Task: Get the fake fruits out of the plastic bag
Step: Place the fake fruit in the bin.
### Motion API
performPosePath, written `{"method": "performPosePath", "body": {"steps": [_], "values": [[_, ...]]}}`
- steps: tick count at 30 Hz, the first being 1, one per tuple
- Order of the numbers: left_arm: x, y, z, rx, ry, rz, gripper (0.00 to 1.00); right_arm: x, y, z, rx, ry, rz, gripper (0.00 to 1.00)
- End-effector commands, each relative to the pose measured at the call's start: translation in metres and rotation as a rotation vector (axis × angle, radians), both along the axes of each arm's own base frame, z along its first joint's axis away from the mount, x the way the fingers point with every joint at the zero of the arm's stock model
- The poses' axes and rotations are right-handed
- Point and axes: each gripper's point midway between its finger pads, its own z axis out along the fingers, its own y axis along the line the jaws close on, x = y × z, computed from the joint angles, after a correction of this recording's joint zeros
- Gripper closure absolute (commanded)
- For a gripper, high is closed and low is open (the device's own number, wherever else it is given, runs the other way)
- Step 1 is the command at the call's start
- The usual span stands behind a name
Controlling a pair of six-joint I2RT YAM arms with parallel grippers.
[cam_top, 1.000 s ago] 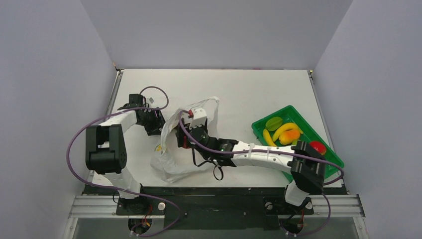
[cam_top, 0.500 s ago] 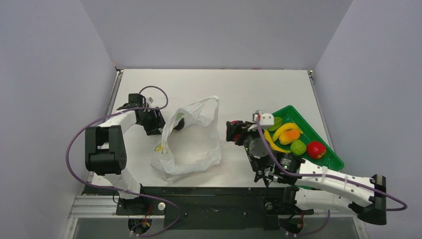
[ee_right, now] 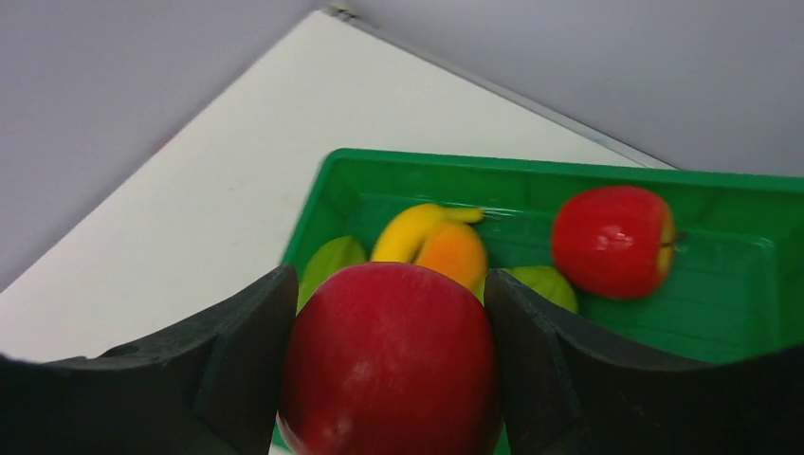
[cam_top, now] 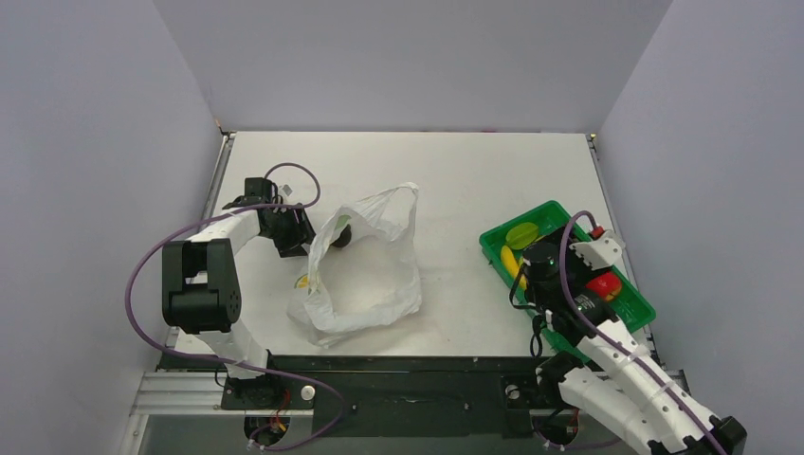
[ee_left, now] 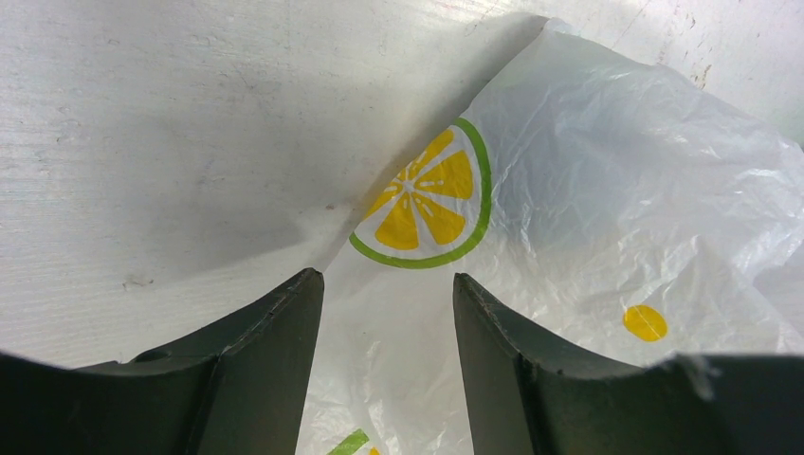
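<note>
Plastic bag (cam_top: 365, 270): centre-left on the table (cam_top: 474, 171); mouth gapes upward; long axis near-left to far-right, loop handle at the far end.
Material: thin, crinkled, translucent white film.
Left gripper (ee_left: 387, 284): fingers parted, straddling the bag's edge.
Left wrist and top external: printed lemon slice (ee_left: 422, 204).
Right gripper (ee_right: 389, 284): clamped on a glossy red apple (ee_right: 389, 370), above the green tray (ee_right: 427, 161).
Right wrist and top external: second apple (ee_right: 612, 242) and banana (ee_right: 412, 232) in the tray.

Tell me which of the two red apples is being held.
The nearer apple, clamped in the right hand; the other apple lies loose in the green tray.
</note>
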Motion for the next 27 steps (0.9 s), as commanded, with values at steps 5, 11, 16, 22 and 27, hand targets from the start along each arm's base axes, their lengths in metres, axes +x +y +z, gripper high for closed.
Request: {"method": "performPosePath", "body": {"steps": [5, 11, 16, 22, 27], "values": [[0.016, 0.0, 0.023, -0.005, -0.081, -0.01, 0.5, -0.046, -0.083, -0.078, 0.123, 0.188, -0.403, 1.0], [0.016, 0.0, 0.023, -0.005, -0.08, -0.01, 0.5, -0.067, -0.115, -0.095, 0.156, 0.234, -0.54, 1.0], [0.017, -0.001, 0.024, -0.01, -0.082, -0.011, 0.5, -0.066, -0.124, -0.113, 0.21, 0.306, -0.548, 1.0], [0.016, -0.001, 0.025, -0.014, -0.083, -0.012, 0.5, -0.067, -0.129, -0.135, 0.275, 0.375, -0.55, 0.99], [0.015, -0.001, 0.026, -0.015, -0.085, -0.012, 0.49, -0.071, -0.134, -0.16, 0.35, 0.453, -0.556, 0.93]]}}
